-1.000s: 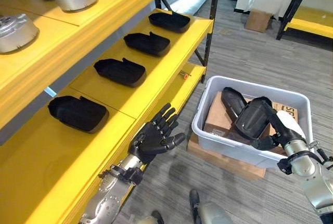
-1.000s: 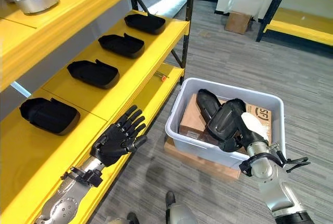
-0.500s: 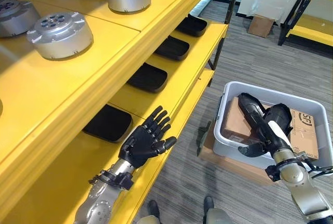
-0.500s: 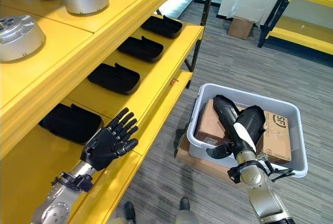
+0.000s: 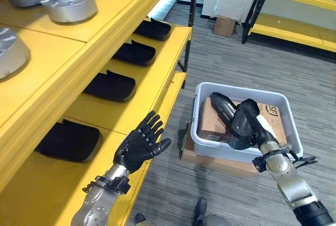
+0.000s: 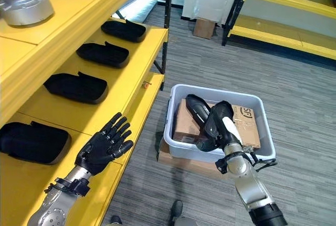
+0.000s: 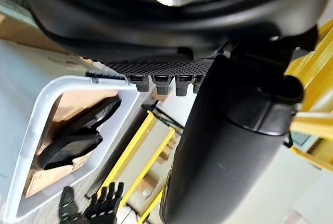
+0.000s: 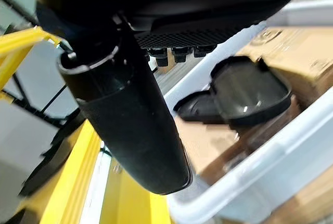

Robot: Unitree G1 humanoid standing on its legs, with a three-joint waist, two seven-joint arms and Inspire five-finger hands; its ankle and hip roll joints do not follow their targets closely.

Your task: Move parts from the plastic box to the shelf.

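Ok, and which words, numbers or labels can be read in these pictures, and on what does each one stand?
Cardboard box inside the plastic box: a dark printed mark near its far corner, reading "SF".
Shelf: a small orange tag on the front edge, too small to read.
Nothing else shows readable text.

Two black moulded parts (image 5: 231, 118) are seen overlapped on cardboard inside the grey plastic box (image 5: 210, 147), just beyond the right hand (image 5: 257, 131). Four similar parts (image 6: 76, 87) are laid along the yellow shelf (image 6: 131, 79), beyond the left hand (image 6: 102, 150).
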